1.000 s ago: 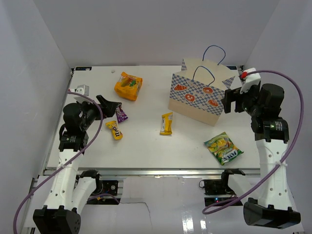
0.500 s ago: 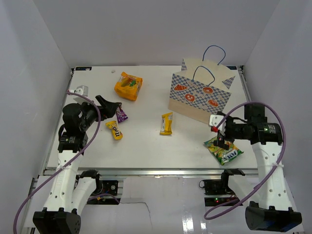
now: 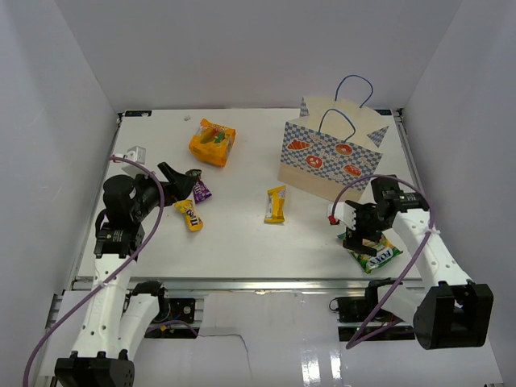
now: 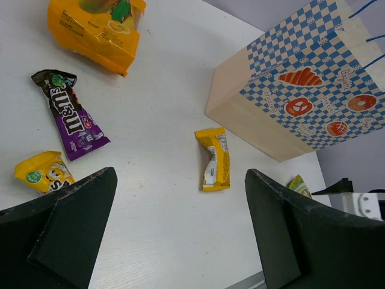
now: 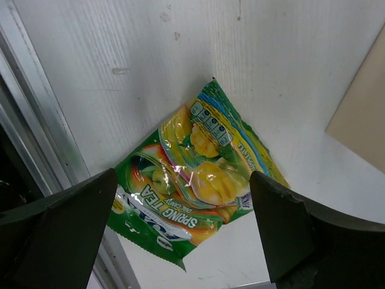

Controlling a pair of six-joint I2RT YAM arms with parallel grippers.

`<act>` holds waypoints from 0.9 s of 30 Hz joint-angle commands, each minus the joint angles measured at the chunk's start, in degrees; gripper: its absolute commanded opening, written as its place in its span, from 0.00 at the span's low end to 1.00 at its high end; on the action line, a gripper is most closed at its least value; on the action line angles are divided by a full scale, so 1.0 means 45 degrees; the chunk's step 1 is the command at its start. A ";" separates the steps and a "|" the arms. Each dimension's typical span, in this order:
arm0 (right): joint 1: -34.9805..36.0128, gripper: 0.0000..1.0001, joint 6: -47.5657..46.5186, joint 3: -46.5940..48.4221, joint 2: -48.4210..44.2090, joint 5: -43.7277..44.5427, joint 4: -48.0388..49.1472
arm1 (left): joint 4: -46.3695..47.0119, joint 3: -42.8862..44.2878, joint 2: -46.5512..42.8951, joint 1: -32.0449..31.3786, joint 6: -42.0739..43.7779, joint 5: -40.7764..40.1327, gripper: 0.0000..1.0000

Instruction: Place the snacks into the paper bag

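The paper bag (image 3: 330, 165) stands upright at the back right, also showing in the left wrist view (image 4: 289, 90). My right gripper (image 3: 359, 235) hovers open just over the green crinkly bag (image 3: 380, 256), its jaws straddling the packet (image 5: 192, 186) without touching it. My left gripper (image 3: 179, 179) is open and empty at the left, above the table (image 4: 180, 235). Near it lie the purple candy packet (image 3: 200, 189), the yellow candy packet (image 3: 190, 214) and the orange crinkly bag (image 3: 213, 143). The yellow bar wrapper (image 3: 276, 203) lies mid-table (image 4: 215, 159).
The green bag lies close to the table's front metal rail (image 5: 36, 120). The paper bag's side wall (image 5: 361, 120) rises just behind it. White enclosure walls (image 3: 48, 121) close the table on three sides.
My right arm swung down from beside the paper bag to the green bag near the front edge and its jaws opened a little wider. The left arm barely moved.
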 commanded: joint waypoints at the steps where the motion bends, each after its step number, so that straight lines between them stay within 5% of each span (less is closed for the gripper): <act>1: 0.0695 0.97 0.3020 -0.1173 -0.0163 0.2072 0.2348 | -0.0156 -0.0170 -0.0212 -0.0018 -0.0077 -0.0123 0.98; 10: 0.1439 0.91 0.6713 -0.2641 0.0968 0.5298 0.4694 | -0.0059 -0.0229 0.0081 -0.0018 0.0274 -0.0123 0.98; 20: 0.1576 1.00 0.7634 -0.3617 0.1184 0.5087 0.5027 | 0.0195 -0.0327 0.0218 -0.0018 0.0372 -0.0104 0.98; 23: 0.1576 0.86 0.7693 -0.3891 0.1243 0.4893 0.5126 | 0.0195 -0.0288 0.0257 -0.0018 0.0372 -0.0084 0.98; 26: 0.1576 0.62 0.7732 -0.3872 0.1165 0.4522 0.5087 | 0.0195 -0.0210 0.0296 -0.0018 0.0411 -0.0084 0.98; 27: 0.1576 0.46 0.7693 -0.3814 0.1049 0.4405 0.4952 | 0.0195 -0.0210 0.0316 -0.0018 0.0431 -0.0065 0.98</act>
